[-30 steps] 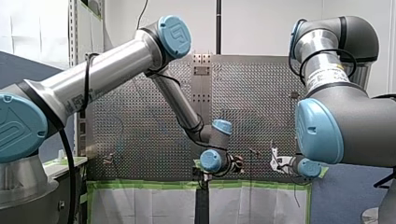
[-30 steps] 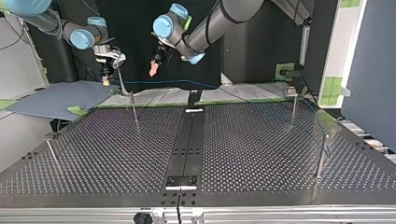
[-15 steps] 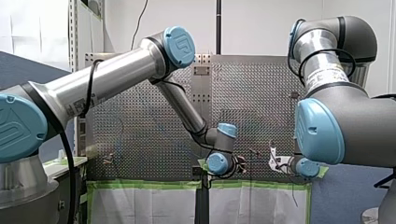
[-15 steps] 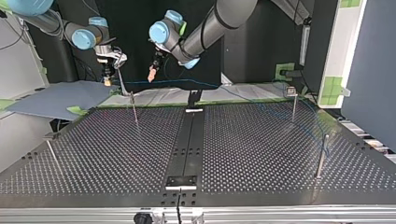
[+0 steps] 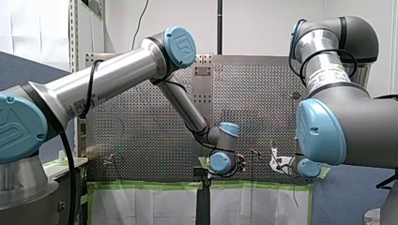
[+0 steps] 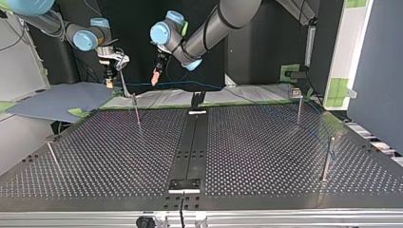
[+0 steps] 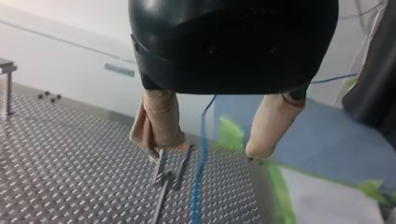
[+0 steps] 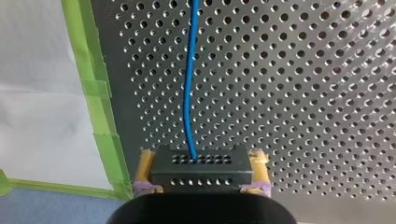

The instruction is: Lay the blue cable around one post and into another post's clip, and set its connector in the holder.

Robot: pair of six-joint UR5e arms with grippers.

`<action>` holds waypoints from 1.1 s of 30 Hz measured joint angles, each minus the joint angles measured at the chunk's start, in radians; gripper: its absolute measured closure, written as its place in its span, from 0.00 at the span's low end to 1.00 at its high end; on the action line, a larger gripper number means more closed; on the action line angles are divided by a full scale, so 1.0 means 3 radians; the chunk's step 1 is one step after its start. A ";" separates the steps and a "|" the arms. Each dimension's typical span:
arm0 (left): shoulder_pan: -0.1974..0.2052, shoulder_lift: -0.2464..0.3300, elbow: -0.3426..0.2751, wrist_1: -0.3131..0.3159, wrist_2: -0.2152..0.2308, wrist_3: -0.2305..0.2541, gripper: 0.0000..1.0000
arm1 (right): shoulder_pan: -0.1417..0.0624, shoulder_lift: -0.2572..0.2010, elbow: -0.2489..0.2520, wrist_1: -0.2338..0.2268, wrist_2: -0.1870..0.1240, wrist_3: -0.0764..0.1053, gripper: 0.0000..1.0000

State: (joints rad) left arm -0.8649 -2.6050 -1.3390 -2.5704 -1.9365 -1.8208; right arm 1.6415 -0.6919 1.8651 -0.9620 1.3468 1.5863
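- My left gripper (image 7: 208,147) is released: its beige pads (image 7: 159,126) stand apart, and the blue cable (image 7: 198,186) runs between them, touching neither.
- Just under that gripper stands a thin post (image 7: 161,179) on the perforated table (image 7: 70,172).
- My right gripper (image 8: 201,156) is clenched on the cable's black connector (image 8: 201,170), yellow pads at both ends.
- From the connector the cable leads out over the table, beside the green tape (image 8: 100,116).
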 joint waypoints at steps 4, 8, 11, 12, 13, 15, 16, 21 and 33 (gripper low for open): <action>0.0007 -0.0002 0.0081 -0.0004 -0.0086 0.0000 0.00 | 0.0005 0.0000 0.0000 0.0014 -0.0003 -0.0012 1.00; 0.0014 -0.0012 0.0134 -0.0037 -0.0166 -0.0003 0.00 | 0.0011 -0.0001 0.0000 0.0037 -0.0011 -0.0053 1.00; 0.0018 -0.0057 0.0173 -0.0072 -0.0190 -0.0013 0.00 | 0.0015 -0.0002 0.0000 0.0048 -0.0040 -0.0088 1.00; 0.0019 -0.0077 0.0189 -0.0090 -0.0189 -0.0016 0.00 | 0.0015 -0.0002 0.0000 0.0050 -0.0055 -0.0098 1.00; 0.0021 -0.0100 0.0207 -0.0112 -0.0184 -0.0019 0.00 | 0.0016 -0.0003 0.0000 0.0052 -0.0070 -0.0107 1.00; 0.0022 -0.0160 0.0258 -0.0167 -0.0164 -0.0023 0.00 | 0.0016 -0.0005 0.0001 0.0054 -0.0098 -0.0121 1.00; 0.0021 -0.0188 0.0276 -0.0195 -0.0156 -0.0023 0.00 | 0.0017 -0.0006 0.0001 0.0055 -0.0105 -0.0124 1.00; 0.0006 -0.0274 0.0321 -0.0207 -0.0136 -0.0031 0.00 | 0.0018 -0.0008 0.0002 0.0062 -0.0122 -0.0121 1.00; 0.0033 -0.0286 0.0585 -0.0250 -0.0170 -0.0096 0.00 | 0.0018 -0.0008 0.0002 0.0073 -0.0127 -0.0117 1.00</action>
State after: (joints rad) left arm -0.8551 -2.6910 -1.1636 -2.6455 -1.9874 -1.8497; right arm 1.6468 -0.6944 1.8656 -0.9401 1.3087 1.5512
